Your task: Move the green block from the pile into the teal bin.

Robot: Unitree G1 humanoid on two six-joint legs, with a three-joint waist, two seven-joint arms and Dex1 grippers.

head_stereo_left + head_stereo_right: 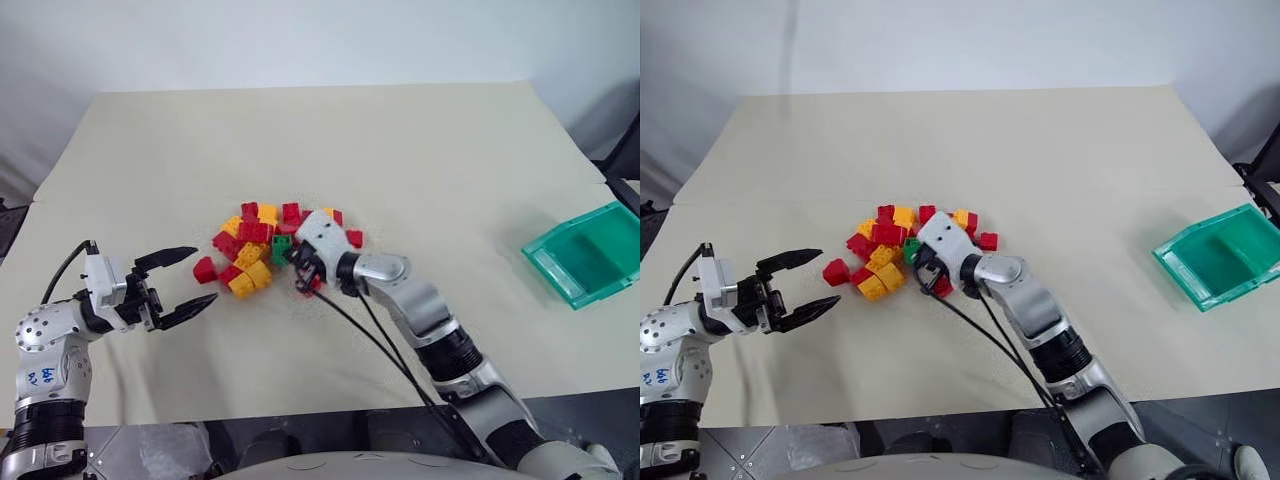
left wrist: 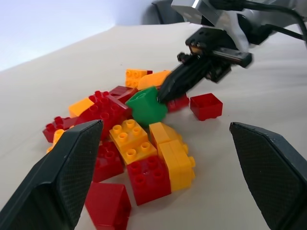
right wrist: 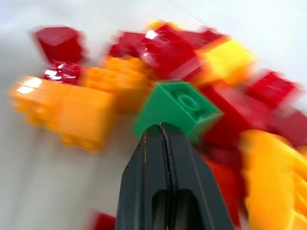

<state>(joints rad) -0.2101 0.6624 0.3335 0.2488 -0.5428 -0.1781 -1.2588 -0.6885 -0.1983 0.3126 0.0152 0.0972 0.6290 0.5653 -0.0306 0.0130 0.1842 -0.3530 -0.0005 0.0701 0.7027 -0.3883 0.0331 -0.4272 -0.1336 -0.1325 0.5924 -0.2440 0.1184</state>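
Note:
The green block [image 1: 281, 248] lies near the middle of the pile [image 1: 250, 245] of red and yellow-orange bricks in the middle of the table. My right gripper [image 1: 292, 257] is shut, its joined black tips [image 3: 160, 127] right against the block's [image 3: 180, 108] lower edge with nothing between them. In the left wrist view those tips [image 2: 164, 95] meet the block [image 2: 146, 106] from the side. My left gripper [image 1: 204, 275] is open, held left of the pile and apart from it. The teal bin [image 1: 570, 228] stands at the table's right edge.
The pile sits on a beige table [image 1: 400, 150] with bare surface between it and the bin. A loose red brick [image 1: 204, 269] lies close to the left gripper's fingers. Black cables [image 1: 370, 335] run along the right arm.

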